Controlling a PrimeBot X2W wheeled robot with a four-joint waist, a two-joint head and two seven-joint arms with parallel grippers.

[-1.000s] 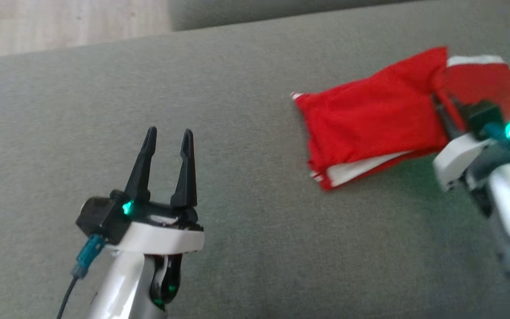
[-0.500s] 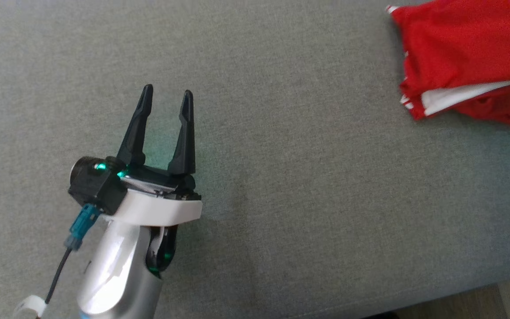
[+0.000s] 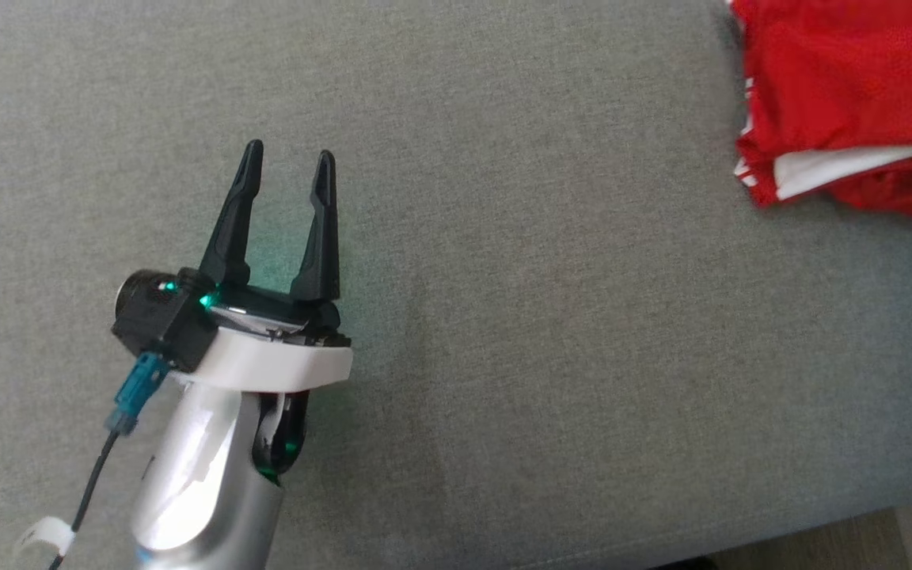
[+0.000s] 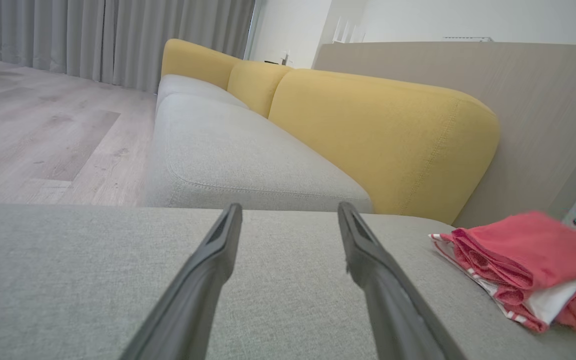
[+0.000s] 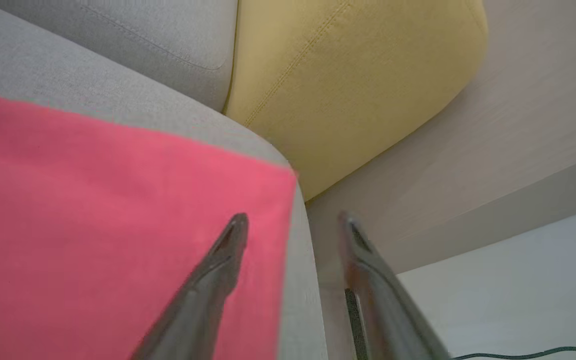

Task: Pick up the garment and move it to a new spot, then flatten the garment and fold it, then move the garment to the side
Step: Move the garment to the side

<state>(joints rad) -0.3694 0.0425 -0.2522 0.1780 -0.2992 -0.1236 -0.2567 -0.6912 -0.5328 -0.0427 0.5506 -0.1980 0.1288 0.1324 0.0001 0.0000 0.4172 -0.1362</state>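
Observation:
The garment is red with white trim and lies folded on the grey sofa seat, at the head view's upper right, cut off by the frame. My left gripper stands open over bare cushion, well to the garment's left, with nothing between its fingers. In the left wrist view the garment sits at the right, beyond the left gripper. The right gripper is open just above the garment, by its corner at the cushion's edge, and holds nothing.
Yellow backrest cushions run behind the seat, with a beige panel beyond them. Another grey seat cushion and wooden floor lie further off. The seat's front edge shows at the head view's lower right.
The head camera has swung, so the garment now sits at the picture's upper right corner. My right gripper, shut on the garment a second ago, has opened and let it go. The left stays open.

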